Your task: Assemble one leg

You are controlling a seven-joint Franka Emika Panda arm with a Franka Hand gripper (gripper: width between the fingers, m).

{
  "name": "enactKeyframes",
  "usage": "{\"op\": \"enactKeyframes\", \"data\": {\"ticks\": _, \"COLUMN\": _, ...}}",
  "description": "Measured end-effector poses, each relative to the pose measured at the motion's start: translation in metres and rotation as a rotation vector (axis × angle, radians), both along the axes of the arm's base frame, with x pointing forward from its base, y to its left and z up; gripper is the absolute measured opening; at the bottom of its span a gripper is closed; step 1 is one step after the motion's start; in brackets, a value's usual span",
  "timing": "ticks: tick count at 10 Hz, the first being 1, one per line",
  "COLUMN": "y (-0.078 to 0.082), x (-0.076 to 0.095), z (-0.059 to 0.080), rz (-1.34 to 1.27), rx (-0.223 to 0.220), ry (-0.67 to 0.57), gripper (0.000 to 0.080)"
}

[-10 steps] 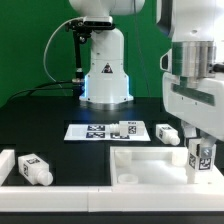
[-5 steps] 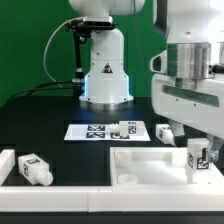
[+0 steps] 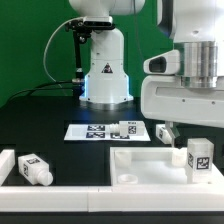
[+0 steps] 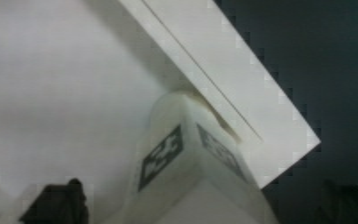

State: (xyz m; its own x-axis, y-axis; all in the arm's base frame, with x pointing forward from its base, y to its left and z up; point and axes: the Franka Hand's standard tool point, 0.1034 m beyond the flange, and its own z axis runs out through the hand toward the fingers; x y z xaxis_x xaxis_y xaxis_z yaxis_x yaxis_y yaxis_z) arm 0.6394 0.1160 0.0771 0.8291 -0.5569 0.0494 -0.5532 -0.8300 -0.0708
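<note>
White tagged leg (image 3: pixel 200 156), upright on panel corner

From my remote station I see a solid green backdrop wall (image 3: pixel 35 45) filling the rear of the exterior view. In front of it lies a flat black matte table (image 3: pixel 40 125), evenly lit, with no hard shadows on its surface. A pale strip runs along the table's near edge. The wrist view shows a small dark patch of the same table.
</note>
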Motion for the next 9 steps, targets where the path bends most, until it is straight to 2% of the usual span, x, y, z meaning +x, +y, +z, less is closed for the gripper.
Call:
{"op": "enactKeyframes", "data": {"ticks": 1, "y": 0.0080, "x": 0.0000, "z": 0.0012, "rz": 0.182, "rx": -0.035, "ry": -0.006, "gripper": 0.0649}}
{"op": "enactKeyframes", "data": {"ticks": 3, "y": 0.0077, "x": -0.0012, "z": -0.0012, "rz": 0.519, "rx": -0.065, "ry": -0.005, "gripper": 0.0649}}
{"op": "enactKeyframes", "data": {"ticks": 5, "y": 0.0050, "x": -0.0022, "z": -0.0016, "rz": 0.582, "rx": -0.073, "ry": 0.007, "gripper": 0.0649}}
{"op": "enactKeyframes", "data": {"ticks": 6, "y": 0.0046, "x": -0.0023, "z": -0.0021, "rz": 0.572, "rx": -0.072, "ry": 0.008, "gripper": 0.0560}}
{"op": "enactKeyframes", "data": {"ticks": 7, "y": 0.0046, "x": -0.0025, "z": -0.0024, "rz": 0.542, "rx": -0.070, "ry": 0.009, "gripper": 0.0424}}
{"op": "enactKeyframes", "data": {"ticks": 8, "y": 0.0035, "x": -0.0024, "z": -0.0025, "rz": 0.523, "rx": -0.070, "ry": 0.010, "gripper": 0.0424}}
{"op": "enactKeyframes", "data": {"ticks": 9, "y": 0.0010, "x": -0.0024, "z": -0.0028, "rz": 0.470, "rx": -0.068, "ry": 0.011, "gripper": 0.0285}}
